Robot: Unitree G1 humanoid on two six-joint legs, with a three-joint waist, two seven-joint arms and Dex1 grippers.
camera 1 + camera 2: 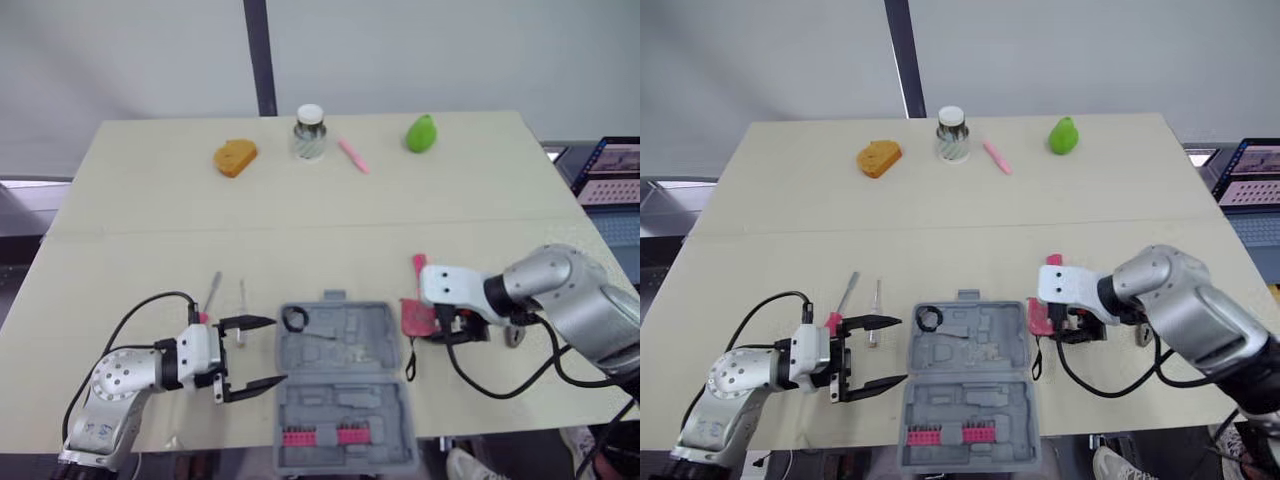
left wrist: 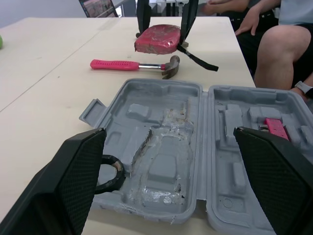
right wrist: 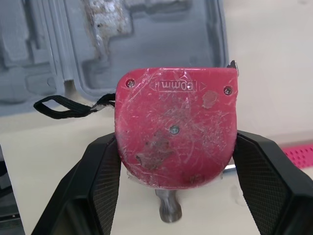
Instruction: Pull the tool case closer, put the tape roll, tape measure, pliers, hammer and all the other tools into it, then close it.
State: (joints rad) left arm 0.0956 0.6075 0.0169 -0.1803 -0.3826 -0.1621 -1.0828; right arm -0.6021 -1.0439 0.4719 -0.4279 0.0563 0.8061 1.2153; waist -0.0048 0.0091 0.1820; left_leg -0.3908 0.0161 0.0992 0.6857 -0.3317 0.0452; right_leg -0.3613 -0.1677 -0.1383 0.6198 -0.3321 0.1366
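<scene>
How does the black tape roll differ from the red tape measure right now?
Look: the tape roll is a black ring; the tape measure is a red boxy block with a black strap.
Place: the tape roll lies inside the open tool case; the tape measure is outside, by its right edge.
Hold: nothing grips the tape roll; the right arm's fingers clamp the tape measure.
Both are tools meant for the case.

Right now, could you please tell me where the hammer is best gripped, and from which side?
Take the hammer by its pink handle, from above, fingers across it. It lies flat on the table with the long straight handle bare, while its head lies close by the tape measure that the right gripper holds.
</scene>
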